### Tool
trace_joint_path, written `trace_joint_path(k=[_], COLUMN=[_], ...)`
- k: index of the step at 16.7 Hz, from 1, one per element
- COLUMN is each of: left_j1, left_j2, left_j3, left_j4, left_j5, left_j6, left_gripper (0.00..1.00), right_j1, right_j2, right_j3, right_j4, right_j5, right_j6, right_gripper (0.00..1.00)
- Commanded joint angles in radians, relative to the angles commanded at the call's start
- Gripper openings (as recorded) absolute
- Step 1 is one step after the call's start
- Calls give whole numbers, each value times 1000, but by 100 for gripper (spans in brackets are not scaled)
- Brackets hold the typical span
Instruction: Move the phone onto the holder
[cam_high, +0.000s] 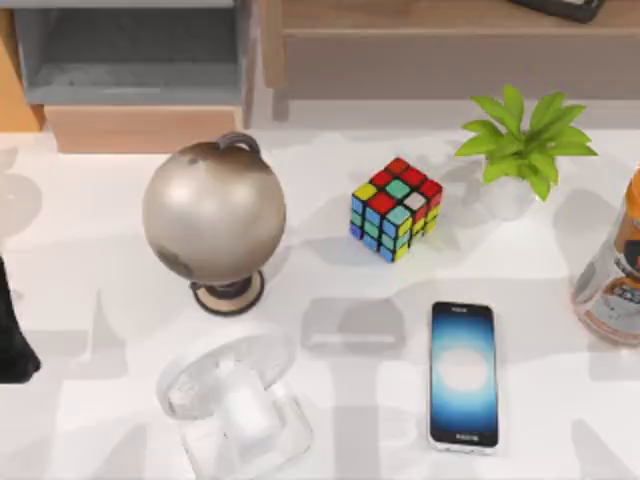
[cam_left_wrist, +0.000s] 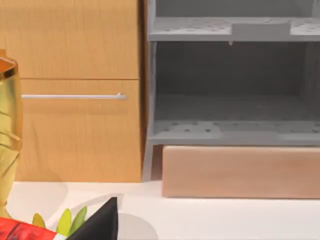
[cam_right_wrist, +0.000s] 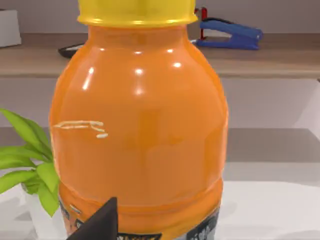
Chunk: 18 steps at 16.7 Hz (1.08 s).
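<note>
The phone (cam_high: 463, 375) lies flat on the white table at the front right, its screen glowing blue and white and facing up. The holder (cam_high: 235, 405), a white translucent stand, sits at the front left, about a third of the table's width to the left of the phone. My left arm (cam_high: 12, 335) is a dark shape at the table's left edge, far from both. A dark tip of my left gripper (cam_left_wrist: 97, 224) shows in the left wrist view, and a dark tip of my right gripper (cam_right_wrist: 97, 224) in the right wrist view, close in front of an orange bottle (cam_right_wrist: 137, 130).
A metallic globe (cam_high: 213, 212) stands behind the holder. A colourful cube (cam_high: 396, 208) sits mid-table, a potted plant (cam_high: 525, 145) at the back right, the orange bottle (cam_high: 612, 270) at the right edge. Wooden cabinets and a grey shelf (cam_left_wrist: 232, 90) line the back.
</note>
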Motion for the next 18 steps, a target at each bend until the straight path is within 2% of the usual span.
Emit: trace_joint_path(k=[4,8,13,18], left_j1=[0,0,0,0], left_j2=[0,0,0,0], left_j3=[0,0,0,0], left_j4=[0,0,0,0], left_j5=[0,0,0,0], left_j6=[0,0,0,0], left_gripper=[100,100,100,100], right_j1=[15,102,279,447], right_j2=[28,191,543,1001], right_j3=[30,215,581,907], right_j4=[-20,-136,-377,-646], right_j5=[-5,-25,-55,-58], right_j6=[27,157,379,591], right_gripper=[100,100,100,100])
